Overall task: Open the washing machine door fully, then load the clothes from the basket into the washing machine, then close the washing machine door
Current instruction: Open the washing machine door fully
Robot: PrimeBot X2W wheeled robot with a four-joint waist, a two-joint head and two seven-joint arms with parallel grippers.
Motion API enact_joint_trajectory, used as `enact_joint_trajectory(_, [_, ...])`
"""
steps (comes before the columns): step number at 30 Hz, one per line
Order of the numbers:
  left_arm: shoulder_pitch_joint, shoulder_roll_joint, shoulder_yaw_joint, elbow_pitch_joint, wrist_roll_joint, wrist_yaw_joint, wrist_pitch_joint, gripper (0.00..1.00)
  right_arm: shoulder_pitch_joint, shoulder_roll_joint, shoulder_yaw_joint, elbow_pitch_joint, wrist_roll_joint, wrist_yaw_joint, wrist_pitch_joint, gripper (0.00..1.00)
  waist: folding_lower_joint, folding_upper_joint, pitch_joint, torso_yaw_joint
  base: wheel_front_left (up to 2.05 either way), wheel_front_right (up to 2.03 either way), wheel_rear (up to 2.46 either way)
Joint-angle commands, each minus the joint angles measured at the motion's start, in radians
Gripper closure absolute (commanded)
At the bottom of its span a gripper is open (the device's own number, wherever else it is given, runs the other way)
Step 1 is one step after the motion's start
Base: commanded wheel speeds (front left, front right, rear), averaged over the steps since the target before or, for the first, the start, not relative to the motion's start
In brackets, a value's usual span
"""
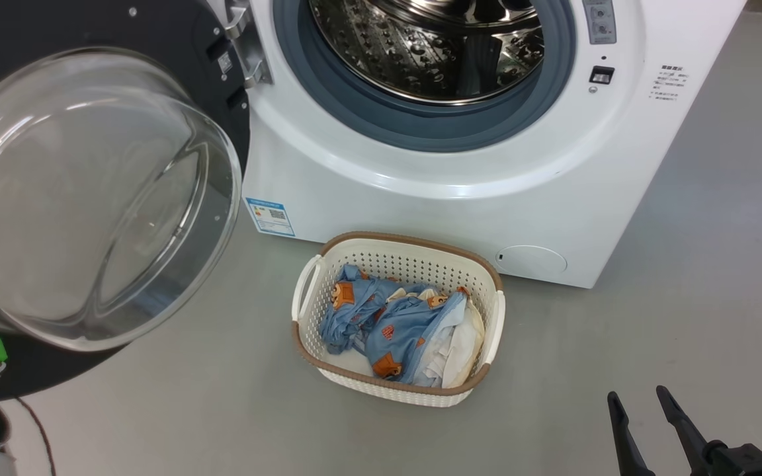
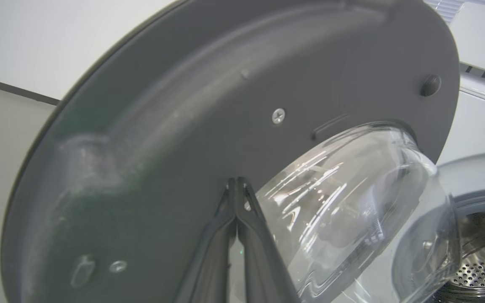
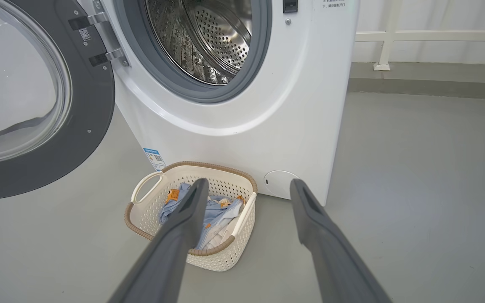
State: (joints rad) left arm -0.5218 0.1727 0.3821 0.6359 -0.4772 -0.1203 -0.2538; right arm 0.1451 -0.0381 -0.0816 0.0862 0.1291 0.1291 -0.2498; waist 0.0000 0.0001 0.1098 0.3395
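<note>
while the round black-ringed glass door (image 1: 90, 198) of the white front-loading washing machine (image 1: 460, 198) is swung open, blue-and-cream clothes (image 1: 387, 324) are piled in the cream perforated plastic basket (image 1: 414, 239) in front of it; left gripper (image 2: 237, 185) is closed empty beside the door glass, right gripper (image 3: 249, 185) is spread wide, empty.

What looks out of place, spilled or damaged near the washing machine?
Nothing stands out. The washing machine door hangs open and looks whole, the basket stands upright before the washing machine, and the clothes lie inside it, none on the floor.
</note>
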Motion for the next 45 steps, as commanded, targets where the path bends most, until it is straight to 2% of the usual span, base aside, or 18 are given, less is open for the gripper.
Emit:
enact_joint_trajectory(1, [0.028,0.030,0.013,-0.068,-0.010,-0.007,-0.008,1.00,-0.017,-0.012,0.025,-0.025,0.007,0.002,-0.012,0.00,0.0000,-0.0001,0.002,-0.006,0.00,0.00,0.00])
enact_joint_trajectory(2, [0.044,0.020,0.006,-0.107,-0.020,-0.009,-0.008,0.91,-0.019,-0.012,0.027,-0.026,0.006,0.002,-0.012,0.00,0.0000,-0.0001,0.002,-0.010,0.00,0.00,0.00])
enact_joint_trajectory(3, [0.062,0.010,-0.003,-0.154,-0.035,-0.009,-0.008,0.67,-0.022,-0.012,0.028,-0.028,0.006,0.002,-0.012,0.00,0.0000,-0.0001,0.003,-0.016,0.00,0.00,0.00])
enact_joint_trajectory(4, [0.082,0.001,-0.017,-0.205,-0.052,-0.010,-0.008,0.52,-0.024,-0.012,0.032,-0.029,0.005,0.002,-0.012,0.00,0.0000,-0.0001,0.004,-0.022,0.00,0.00,0.00])
enact_joint_trajectory(5, [0.104,-0.006,-0.033,-0.254,-0.069,-0.010,-0.008,0.31,-0.026,-0.012,0.034,-0.032,0.005,0.002,-0.012,0.00,0.0000,-0.0001,0.004,-0.029,0.00,0.00,0.00])
enact_joint_trajectory(6, [0.128,-0.010,-0.050,-0.303,-0.083,-0.010,-0.008,0.17,-0.029,-0.012,0.038,-0.034,0.004,0.002,-0.012,0.00,0.0000,-0.0001,0.004,-0.036,0.00,0.00,0.00])
enact_joint_trajectory(8, [0.177,-0.013,-0.085,-0.401,-0.110,-0.010,-0.008,0.00,-0.035,-0.012,0.046,-0.041,0.006,0.002,-0.012,0.00,0.0000,-0.0001,0.008,-0.055,0.00,0.00,0.00])
enact_joint_trajectory(9, [0.177,-0.013,-0.085,-0.401,-0.110,-0.010,-0.008,0.00,-0.035,-0.012,0.046,-0.041,0.006,0.002,-0.012,0.00,0.0000,-0.0001,0.008,-0.055,0.00,0.00,0.00])
enact_joint_trajectory(15, [0.322,0.003,-0.174,-0.615,-0.152,-0.010,0.002,0.00,-0.050,-0.012,0.067,-0.063,0.016,0.002,-0.012,0.00,0.0000,-0.0001,0.013,-0.129,0.00,0.00,0.00])
enact_joint_trajectory(19, [0.400,0.006,-0.212,-0.670,-0.158,-0.010,0.011,0.00,-0.046,-0.012,0.082,-0.072,0.027,0.002,-0.012,0.00,0.0000,-0.0001,0.011,-0.184,0.00,0.00,0.00])
enact_joint_trajectory(29, [0.566,0.067,-0.301,-0.671,-0.126,-0.010,0.014,0.00,-0.039,-0.012,0.142,-0.077,0.047,0.002,-0.012,0.00,0.0000,-0.0001,-0.002,-0.325,0.00,0.00,0.00])
enact_joint_trajectory(35, [0.633,0.068,-0.296,-0.603,-0.091,-0.010,-0.002,0.00,-0.019,-0.012,0.167,-0.077,0.046,0.002,-0.012,0.00,0.0000,-0.0001,-0.024,-0.388,0.00,0.00,0.00])
enact_joint_trajectory(39, [0.677,0.057,-0.293,-0.581,-0.047,-0.010,-0.007,0.00,-0.006,-0.012,0.163,-0.083,0.040,0.002,-0.012,0.00,0.0000,-0.0001,-0.036,-0.408,0.00,0.00,0.00])
enact_joint_trajectory(45, [0.715,0.037,-0.288,-0.578,-0.008,-0.010,-0.008,0.00,0.012,-0.012,0.139,-0.090,0.033,0.002,-0.012,0.00,0.0000,-0.0001,-0.050,-0.401,0.00,0.00,0.00])
